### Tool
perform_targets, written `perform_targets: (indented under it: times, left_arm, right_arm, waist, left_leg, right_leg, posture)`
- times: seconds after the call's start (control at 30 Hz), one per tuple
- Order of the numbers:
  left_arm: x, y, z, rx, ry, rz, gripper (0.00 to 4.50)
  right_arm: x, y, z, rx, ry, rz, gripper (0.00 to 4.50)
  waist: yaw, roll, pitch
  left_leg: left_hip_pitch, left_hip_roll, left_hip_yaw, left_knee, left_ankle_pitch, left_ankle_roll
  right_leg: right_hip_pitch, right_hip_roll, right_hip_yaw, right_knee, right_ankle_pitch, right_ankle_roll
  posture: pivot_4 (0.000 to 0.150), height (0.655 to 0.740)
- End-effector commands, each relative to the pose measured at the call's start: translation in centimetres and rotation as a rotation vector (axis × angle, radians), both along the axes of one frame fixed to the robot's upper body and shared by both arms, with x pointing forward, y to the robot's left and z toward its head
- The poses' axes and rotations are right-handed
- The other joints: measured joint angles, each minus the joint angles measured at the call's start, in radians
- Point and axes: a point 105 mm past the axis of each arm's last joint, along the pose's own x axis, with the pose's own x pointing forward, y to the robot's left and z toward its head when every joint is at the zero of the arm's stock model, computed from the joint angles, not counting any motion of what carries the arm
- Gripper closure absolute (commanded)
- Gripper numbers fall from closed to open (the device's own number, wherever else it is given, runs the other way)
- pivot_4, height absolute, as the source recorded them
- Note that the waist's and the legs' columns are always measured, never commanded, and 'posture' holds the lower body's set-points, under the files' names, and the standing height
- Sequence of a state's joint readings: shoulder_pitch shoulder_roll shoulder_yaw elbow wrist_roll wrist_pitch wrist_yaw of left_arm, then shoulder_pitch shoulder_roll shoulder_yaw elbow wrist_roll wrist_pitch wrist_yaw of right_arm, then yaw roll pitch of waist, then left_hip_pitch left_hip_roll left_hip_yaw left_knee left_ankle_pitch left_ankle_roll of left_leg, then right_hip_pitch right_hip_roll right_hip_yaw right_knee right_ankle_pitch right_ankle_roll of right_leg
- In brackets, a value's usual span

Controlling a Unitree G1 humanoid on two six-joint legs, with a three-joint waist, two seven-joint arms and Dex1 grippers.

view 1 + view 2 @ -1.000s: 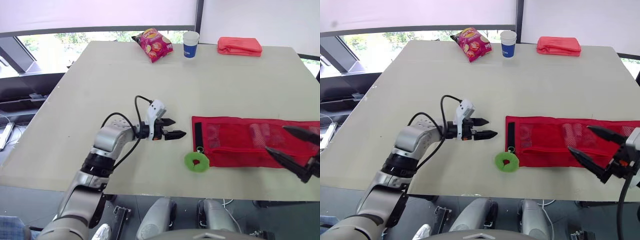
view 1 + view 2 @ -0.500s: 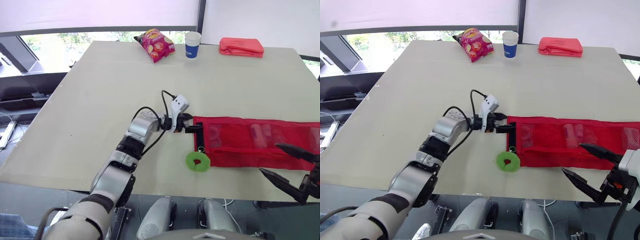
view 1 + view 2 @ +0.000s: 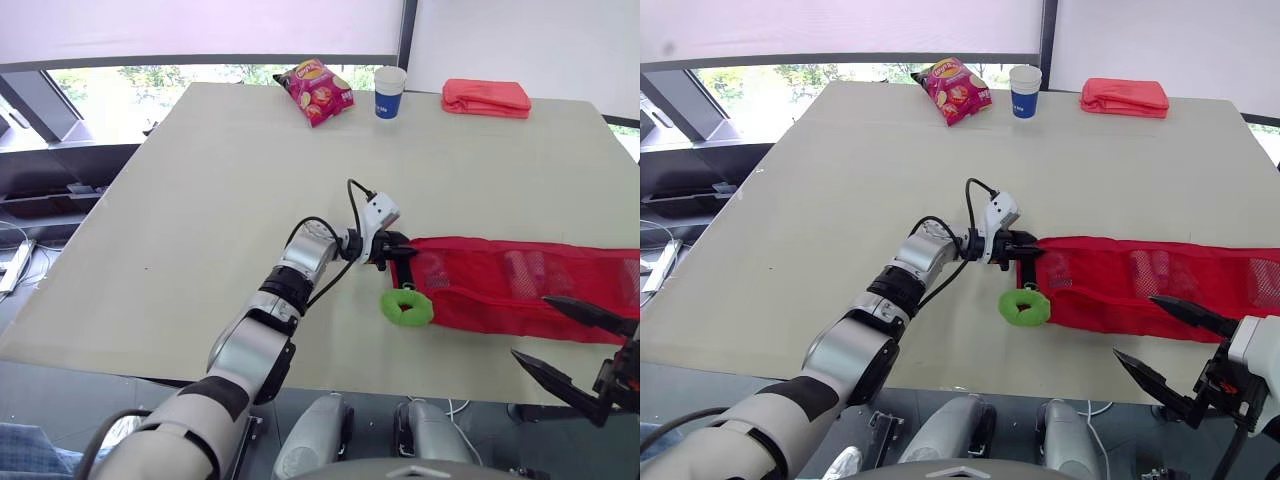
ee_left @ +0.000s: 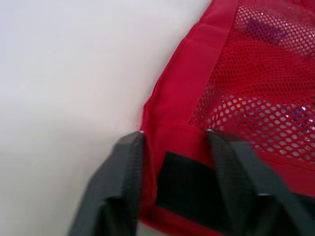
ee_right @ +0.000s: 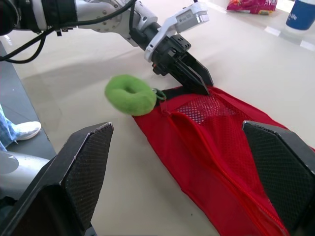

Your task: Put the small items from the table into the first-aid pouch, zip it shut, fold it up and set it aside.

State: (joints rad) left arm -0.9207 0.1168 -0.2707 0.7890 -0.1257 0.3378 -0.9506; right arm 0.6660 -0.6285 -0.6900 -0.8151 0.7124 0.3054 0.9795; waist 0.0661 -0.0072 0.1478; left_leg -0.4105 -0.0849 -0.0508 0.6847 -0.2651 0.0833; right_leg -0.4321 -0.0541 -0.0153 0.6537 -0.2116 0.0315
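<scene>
My L gripper (image 3: 393,252) is closing on the left end of the red mesh pouch (image 3: 520,290), which lies near the front right of the table (image 3: 200,200). R gripper (image 3: 530,325) hovers, fingers wide apart. Pouch looks light and floppy; I'd hold the hemmed end, not the mesh.

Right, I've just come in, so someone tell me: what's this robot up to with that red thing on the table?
The robot's left pincer is closing on the left end of the red mesh first-aid pouch, which lies unfolded on the table. A green ring sits at that end. Small items show through the mesh. The right pincer is open and holds nothing, near the table's front edge. The pouch is not yet folded.
</scene>
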Motion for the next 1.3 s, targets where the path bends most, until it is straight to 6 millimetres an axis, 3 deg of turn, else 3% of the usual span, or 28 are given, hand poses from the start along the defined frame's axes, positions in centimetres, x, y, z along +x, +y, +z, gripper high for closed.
perform_targets:
  times: [0.03, 0.07, 0.3, 0.47, 0.57, 0.67, 0.83, 0.97, 1.13, 1.3]
  left_arm:
    - [0.4, 1.3, -0.7, 0.0, 0.05, 0.049, 4.14]
    - [0.7, 1.7, -0.2, -0.015, 0.044, 0.057, 4.44]
    - [1.4, 3.5, 3.5, -0.128, 0.055, 0.043, 4.44]
    - [1.8, 4.4, 5.4, -0.16, 0.043, 0.038, 4.44]
    - [1.8, 4.5, 6.1, -0.185, 0.057, 0.031, 4.44]
    - [1.9, 4.5, 6.1, -0.181, 0.059, 0.031, 4.44]
    - [2.1, 4.5, 5.3, -0.157, 0.067, 0.045, 4.44]
    - [2.2, 4.3, 5.1, -0.151, 0.072, 0.052, 4.44]
    - [2.3, 4.0, 5.0, -0.152, 0.075, 0.057, 4.44]
    - [2.3, 3.9, 4.8, -0.155, 0.086, 0.062, 4.44]
  right_arm:
    - [-0.1, 0.6, 0.6, -0.013, -0.042, 0.035, 0.0]
    - [0.0, 0.7, 0.6, -0.012, -0.047, 0.039, 0.0]
    - [1.2, 2.0, 0.4, 0.001, -0.07, 0.078, 0.0]
    - [3.3, 3.3, 0.0, -0.02, -0.096, 0.076, 0.0]
    - [4.8, 5.4, -0.4, -0.021, -0.089, 0.111, 0.0]
    - [5.5, 7.7, -0.7, -0.012, -0.076, 0.155, 0.0]
    - [7.9, 10.6, -2.8, -0.148, -0.055, 0.188, 0.0]
    - [8.3, 13.3, -3.0, -0.155, -0.058, 0.279, 0.0]
    - [8.2, 15.3, -4.1, -0.214, -0.033, 0.389, 0.0]
    - [8.2, 15.9, -5.2, -0.245, 0.006, 0.436, 0.0]
  waist:
    - [-0.001, 0.0, 0.0]
    - [-0.002, 0.0, 0.0]
    - [-0.032, -0.001, 0.001]
    - [-0.029, -0.002, 0.002]
    - [-0.027, -0.003, 0.003]
    - [-0.026, -0.003, 0.003]
    - [-0.029, -0.004, 0.003]
    - [-0.028, -0.004, 0.003]
    - [-0.029, -0.004, 0.003]
    - [-0.029, -0.004, 0.003]
  left_leg:
    - [0.0, 0.0, 0.0, 0.0, 0.0, 0.0]
    - [0.0, 0.0, 0.0, 0.0, 0.0, 0.0]
    - [0.0, 0.001, 0.0, 0.0, 0.0, 0.0]
    - [-0.001, 0.001, 0.0, 0.0, 0.001, -0.001]
    - [-0.002, 0.0, 0.0, 0.0, 0.001, -0.001]
    - [-0.004, 0.0, 0.0, 0.001, 0.001, -0.001]
    - [-0.005, 0.0, 0.001, 0.001, 0.001, -0.002]
    - [-0.005, -0.001, 0.0, 0.001, 0.001, -0.002]
    - [-0.005, -0.001, 0.0, 0.001, 0.001, -0.002]
    - [-0.005, -0.002, 0.0, 0.001, 0.001, -0.002]
  right_leg:
    - [0.0, 0.0, 0.0, 0.0, 0.0, 0.0]
    - [0.0, 0.0, 0.0, 0.0, 0.0, 0.0]
    - [-0.002, 0.001, 0.0, 0.003, 0.0, 0.0]
    - [-0.003, 0.001, 0.0, 0.003, 0.0, 0.0]
    - [-0.003, 0.001, 0.0, 0.003, 0.0, 0.0]
    - [-0.006, 0.001, 0.0, 0.003, 0.0, 0.0]
    - [-0.007, 0.001, 0.001, 0.004, 0.0, -0.001]
    - [-0.008, 0.001, 0.001, 0.005, 0.0, -0.001]
    - [-0.008, 0.001, 0.001, 0.005, 0.0, -0.001]
    - [-0.008, 0.001, 0.001, 0.005, 0.0, -0.001]
  posture:
    - [0.15, 0.7395]
    - [0.15, 0.7395]
    - [0.15, 0.7395]
    - [0.15, 0.7395]
    - [0.15, 0.7395]
    - [0.15, 0.7395]
    - [0.15, 0.7395]
    - [0.15, 0.7395]
    - [0.15, 0.7395]
    - [0.15, 0.7395]
